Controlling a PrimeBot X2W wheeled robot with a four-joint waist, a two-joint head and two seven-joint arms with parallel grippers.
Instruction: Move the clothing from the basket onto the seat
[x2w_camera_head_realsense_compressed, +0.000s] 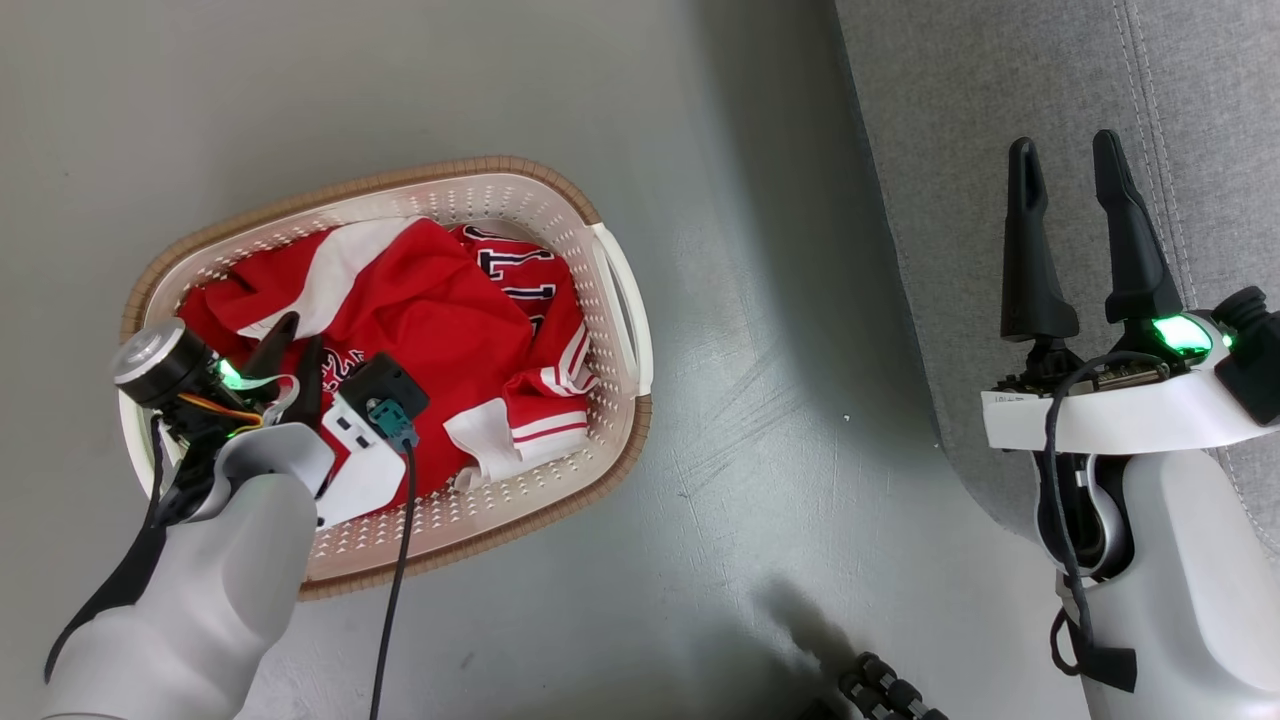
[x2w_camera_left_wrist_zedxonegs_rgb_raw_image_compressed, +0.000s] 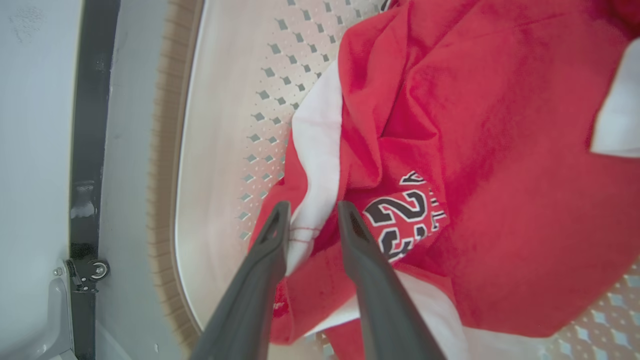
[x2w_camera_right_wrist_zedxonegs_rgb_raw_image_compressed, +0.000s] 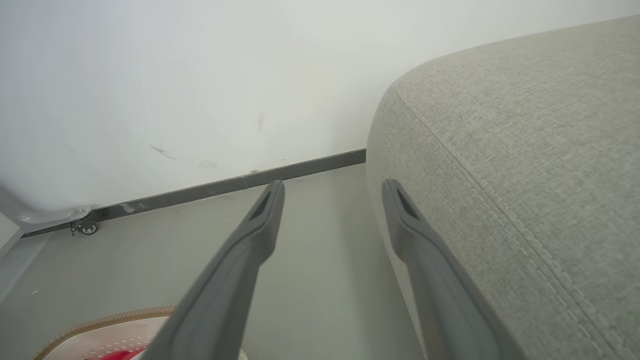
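We note pale grey forearm shells (x2w_camera_head_realsense_compressed: 200, 600) on both arms, white wrist plate (x2w_camera_head_realsense_compressed: 1100, 420), left gripper (x2w_camera_head_realsense_compressed: 298, 338) and right gripper (x2w_camera_head_realsense_compressed: 1064, 145) each w/ 2 long dark tapered fingers (x2w_camera_head_realsense_compressed: 1030, 260), green LEDs (x2w_camera_head_realsense_compressed: 1180, 335) lit at wrists, black cable (x2w_camera_head_realsense_compressed: 395, 590) from teal connector (x2w_camera_head_realsense_compressed: 392, 420), orange wires (x2w_camera_head_realsense_compressed: 215, 408) & silver-capped cylinder (x2w_camera_head_realsense_compressed: 150, 350) on left wrist.

Clothing (x2w_camera_head_realsense_compressed: 430, 310) red, white stripes and panels, black-and-white "23"; basket (x2w_camera_head_realsense_compressed: 480, 200) cream, dotted with holes, brown ribbed rim; seat (x2w_camera_head_realsense_compressed: 950, 150) light grey weave, stitched seam; floor (x2w_camera_head_realsense_compressed: 300, 80) plain grey
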